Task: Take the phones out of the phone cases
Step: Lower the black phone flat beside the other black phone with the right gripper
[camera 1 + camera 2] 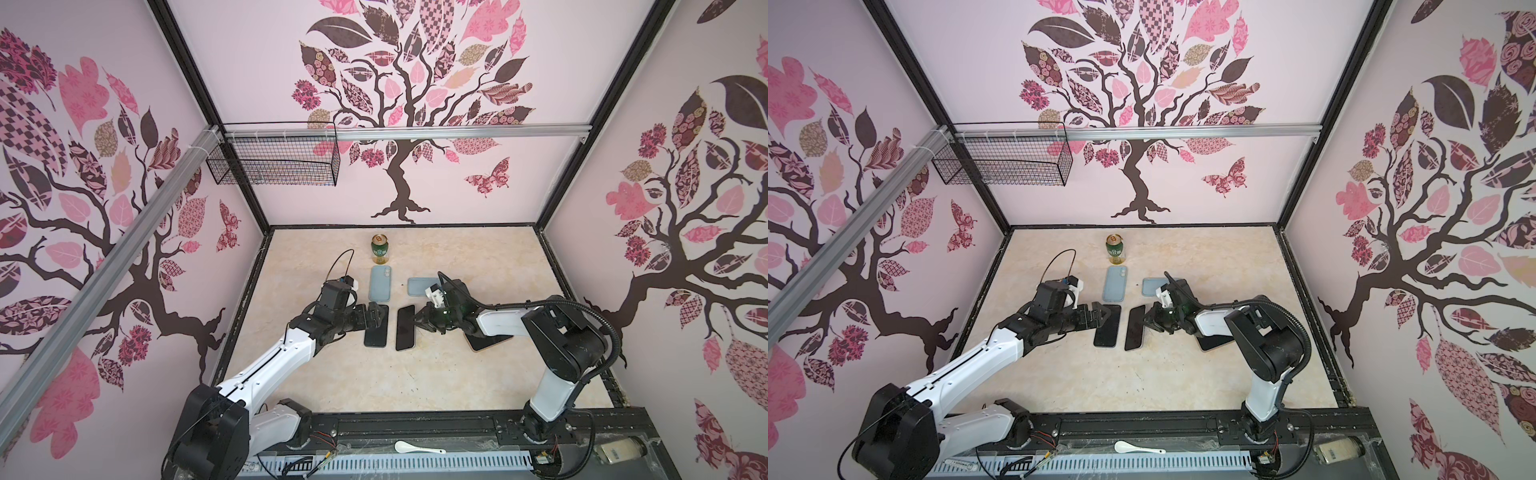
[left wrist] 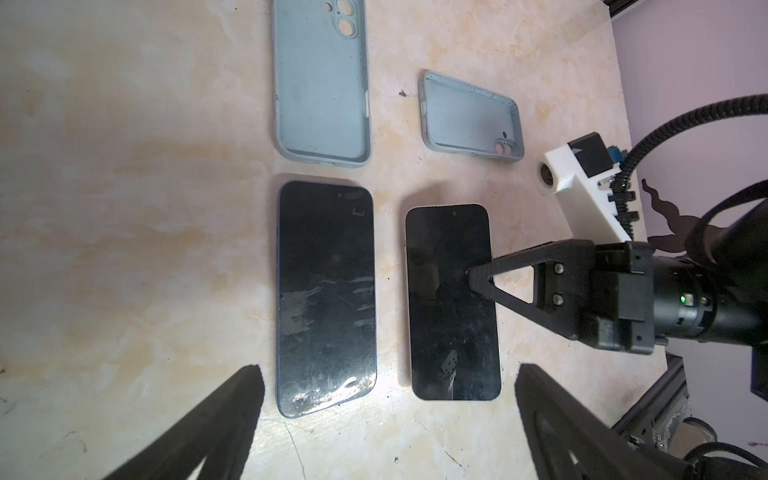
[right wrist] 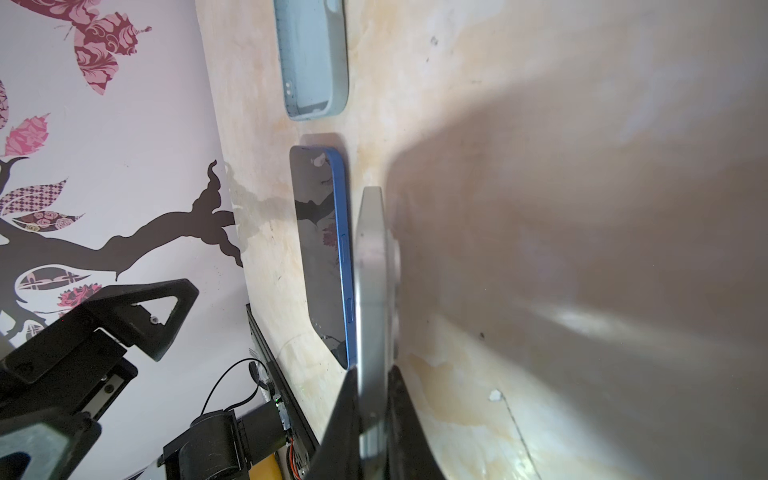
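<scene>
White spoon [image 1: 417,448] lies closest, on the black front rail, with a jar [image 1: 619,451] on its side further along to the right. Beyond them, on the marbled beige surface [image 1: 478,257], two phones lie side by side, screens up, both out of their cases.

Over the blue phone [image 1: 376,334] hangs the left hand [image 1: 377,316], spread wide. In the left wrist view its fingers [image 2: 232,407] frame the near ends of both phones and stand apart from them.

From the other side, the right hand [image 1: 417,320] is pressed almost together, pinching the long edge of the silver-edged phone [image 1: 405,330], which is the one nearer the right arm. In the right wrist view that phone [image 3: 372,270] shows edge-on between the two fingers, just beside the blue one. Whether it rests flat or is raised a little off the surface, I cannot tell.

Behind the phones lie two empty pale blue-grey cases, hollow side up. The larger case [image 1: 380,282] lies lengthwise just behind the blue phone. The smaller case [image 1: 420,286] lies crosswise behind the silver-edged phone, partly hidden by the right wrist camera. A green can [image 1: 379,249] stands upright behind the larger case. A dark flat device [image 1: 490,343] shows under the right arm. A wire basket [image 1: 274,160] hangs from the rail at the back left.
</scene>
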Controlling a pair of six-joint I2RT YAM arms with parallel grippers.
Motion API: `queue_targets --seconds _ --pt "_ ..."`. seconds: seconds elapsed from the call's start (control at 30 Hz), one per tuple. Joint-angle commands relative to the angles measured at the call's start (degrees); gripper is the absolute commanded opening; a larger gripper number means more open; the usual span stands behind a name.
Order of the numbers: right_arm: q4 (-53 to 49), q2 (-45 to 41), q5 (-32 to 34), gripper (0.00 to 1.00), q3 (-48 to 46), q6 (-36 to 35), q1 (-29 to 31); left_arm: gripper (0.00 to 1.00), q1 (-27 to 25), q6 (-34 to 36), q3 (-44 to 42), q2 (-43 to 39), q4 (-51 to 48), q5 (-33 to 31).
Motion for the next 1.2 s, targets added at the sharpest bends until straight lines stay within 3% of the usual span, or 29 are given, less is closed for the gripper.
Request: queue_targets --seconds 0.0,0.73,0.97,1.17 --pt "1.4 0.9 -1.0 0.0 2.3 -0.6 0.1 0.98 -0.4 0.5 -0.6 0.8 1.2 0.5" --pt "0.3 3.1 -0.7 0.1 3.3 -2.0 -1.1 0.97 -0.6 0.8 -0.4 1.9 1.8 1.6" --pt "-0.3 3.4 -0.9 0.26 3.2 -2.3 -1.2 0.97 -0.7 0.8 -0.6 2.1 1.8 1.8" --pt "-0.9 2.7 0.1 0.32 2.5 -2.7 -1.7 0.97 -0.7 0.9 -0.8 1.7 1.7 1.8"
